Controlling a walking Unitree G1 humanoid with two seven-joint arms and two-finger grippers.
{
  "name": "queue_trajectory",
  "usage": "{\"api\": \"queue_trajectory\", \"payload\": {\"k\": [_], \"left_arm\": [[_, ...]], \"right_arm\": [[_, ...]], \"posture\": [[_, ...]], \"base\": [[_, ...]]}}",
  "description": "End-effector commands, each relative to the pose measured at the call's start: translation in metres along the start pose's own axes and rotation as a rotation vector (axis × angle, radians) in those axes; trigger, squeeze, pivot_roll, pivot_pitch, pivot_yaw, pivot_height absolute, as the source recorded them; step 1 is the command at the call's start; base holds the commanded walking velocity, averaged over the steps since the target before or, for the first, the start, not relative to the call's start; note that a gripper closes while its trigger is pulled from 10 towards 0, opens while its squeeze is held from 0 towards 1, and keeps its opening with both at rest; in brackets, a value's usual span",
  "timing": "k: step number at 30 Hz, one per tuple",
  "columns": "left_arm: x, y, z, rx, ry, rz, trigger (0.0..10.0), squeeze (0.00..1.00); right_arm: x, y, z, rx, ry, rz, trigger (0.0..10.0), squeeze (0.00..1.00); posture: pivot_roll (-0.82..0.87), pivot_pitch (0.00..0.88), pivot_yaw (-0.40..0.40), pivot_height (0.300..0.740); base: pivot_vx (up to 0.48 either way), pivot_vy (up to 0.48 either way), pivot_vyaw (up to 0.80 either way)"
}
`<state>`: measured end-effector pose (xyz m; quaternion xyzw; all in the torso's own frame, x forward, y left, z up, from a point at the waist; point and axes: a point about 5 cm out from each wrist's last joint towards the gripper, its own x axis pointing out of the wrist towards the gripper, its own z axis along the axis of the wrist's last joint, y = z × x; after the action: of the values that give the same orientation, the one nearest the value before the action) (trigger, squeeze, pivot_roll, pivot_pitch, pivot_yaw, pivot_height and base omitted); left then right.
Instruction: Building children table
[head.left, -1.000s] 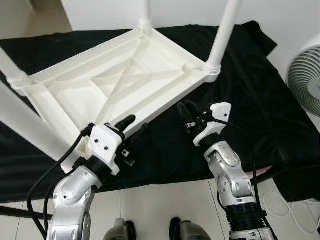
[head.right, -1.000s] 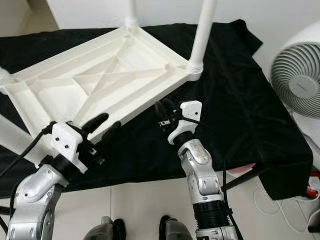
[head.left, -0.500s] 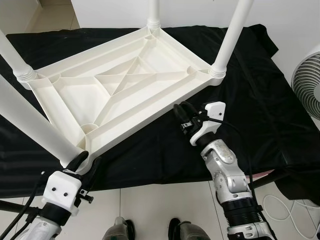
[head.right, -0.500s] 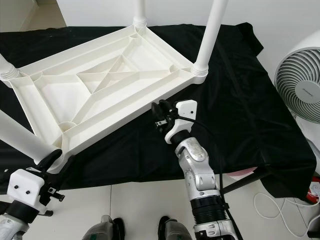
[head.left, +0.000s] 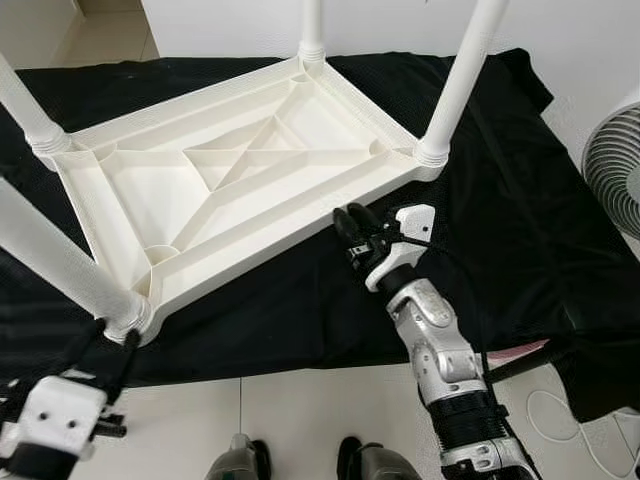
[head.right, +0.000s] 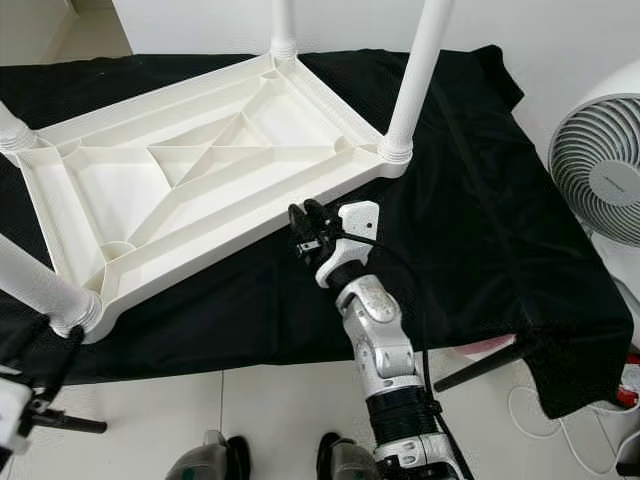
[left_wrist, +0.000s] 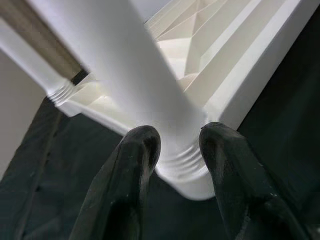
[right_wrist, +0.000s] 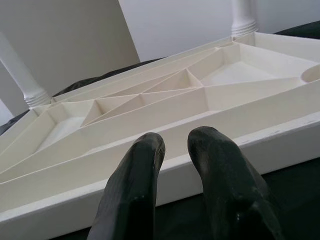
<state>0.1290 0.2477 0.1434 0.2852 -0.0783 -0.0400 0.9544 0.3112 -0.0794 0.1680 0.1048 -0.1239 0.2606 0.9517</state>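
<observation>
Table (head.left: 230, 190) is upside down on the black cloth (head.left: 520, 200), ribbed underside facing up, four legs standing up from the corners.

Left gripper (left_wrist: 175, 150): fingers apart, one each side of the near-left leg (head.left: 50, 265) right at its threaded base. In the left wrist view the gap looks about the width of the collar. Can't confirm the pads are actually touching, so I read it as straddling, not clamped. In the head views this gripper sits just below the table's near-left corner socket (head.left: 135, 315), at the edge of the cloth.

Right gripper (head.left: 358, 232): fingers slightly parted, holding nothing. Tips are just short of the table's near long rail (right_wrist: 210, 165), roughly mid to right along it. The right wrist view looks over the rail into the ribs.

Key geometry: the leg's long axis runs up and outward from the corner socket, toward the robot's left, tilted rather than plumb in these views. The left gripper's fingers point across that line, toward the leg's base, so the leg lies straight ahead of it. Left arm is clearly the nearer one to that leg; the right is well apart from it, along the rail.

My read: leg looks seated, and the next move is either a twist at the collar or a release. A twist needs the fingers closed first. Right could brace the rail so the table doesn't slide on the cloth.

A fan (head.right: 600, 170) stands beyond the cloth on the table's right side.
</observation>
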Motion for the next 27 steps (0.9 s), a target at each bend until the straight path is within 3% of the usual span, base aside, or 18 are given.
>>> {"api": "queue_trajectory", "payload": {"k": [1, 7, 10, 13, 16, 17, 18, 23, 24, 26, 27], "left_arm": [[-0.007, 0.015, -0.003, 0.000, 0.016, 0.294, 10.0, 0.00], [-0.016, 0.041, -0.019, 0.086, 0.064, 0.281, 10.0, 0.00], [-0.009, 0.059, -0.028, 0.127, 0.062, 0.280, 10.0, 0.00], [-0.004, 0.063, -0.030, 0.135, 0.053, 0.280, 10.0, 0.00], [0.020, 0.072, -0.032, 0.147, 0.008, 0.277, 10.0, 0.00], [0.020, 0.072, -0.032, 0.147, 0.008, 0.277, 10.0, 0.00], [0.043, 0.078, -0.031, 0.123, -0.029, 0.304, 10.0, 0.00], [0.057, 0.081, -0.029, 0.095, -0.052, 0.321, 10.0, 0.00], [0.066, 0.079, -0.028, 0.067, -0.069, 0.320, 10.0, 0.00], [0.066, 0.079, -0.028, 0.067, -0.069, 0.320, 10.0, 0.00], [0.082, 0.060, -0.023, -0.004, -0.116, 0.279, 10.0, 0.00]], "right_arm": [[-0.003, 0.000, -0.005, 0.005, 0.013, -0.001, 10.0, 0.00], [0.000, 0.003, -0.008, 0.019, 0.003, -0.004, 10.0, 0.00], [0.001, 0.002, -0.008, 0.016, -0.004, -0.009, 10.0, 0.00], [0.002, 0.001, -0.007, 0.016, -0.007, -0.013, 10.0, 0.00], [0.002, 0.000, -0.005, 0.008, -0.016, -0.024, 10.0, 0.00], [0.002, 0.000, -0.005, 0.008, -0.016, -0.024, 10.0, 0.00], [0.002, -0.003, -0.004, 0.003, -0.026, -0.043, 10.0, 0.00], [0.001, -0.005, -0.003, -0.001, -0.032, -0.058, 10.0, 0.00], [0.001, -0.006, -0.002, -0.005, -0.036, -0.065, 10.0, 0.00], [0.001, -0.006, -0.002, -0.005, -0.036, -0.065, 10.0, 0.00], [-0.002, -0.010, 0.000, -0.020, -0.046, -0.089, 10.0, 0.00]], "posture": [[0.16, 0.164, 0.058, 0.740], [0.18, 0.160, 0.070, 0.740], [0.16, 0.155, 0.070, 0.740], [0.16, 0.155, 0.070, 0.740], [0.15, 0.154, 0.072, 0.740], [0.15, 0.154, 0.072, 0.740], [0.13, 0.153, 0.077, 0.740], [0.10, 0.150, 0.086, 0.740], [0.09, 0.149, 0.093, 0.740], [0.09, 0.149, 0.093, 0.740], [0.06, 0.148, 0.102, 0.740]], "base": [[0.000, 0.000, 0.00], [0.000, 0.000, 0.00], [0.000, 0.000, 0.00], [0.000, 0.000, 0.00], [0.000, 0.000, 0.00], [0.000, 0.000, 0.00], [0.000, 0.000, 0.00], [0.000, 0.000, 0.00], [0.000, 0.000, 0.00], [0.000, 0.000, 0.00], [0.000, 0.000, 0.00]]}}
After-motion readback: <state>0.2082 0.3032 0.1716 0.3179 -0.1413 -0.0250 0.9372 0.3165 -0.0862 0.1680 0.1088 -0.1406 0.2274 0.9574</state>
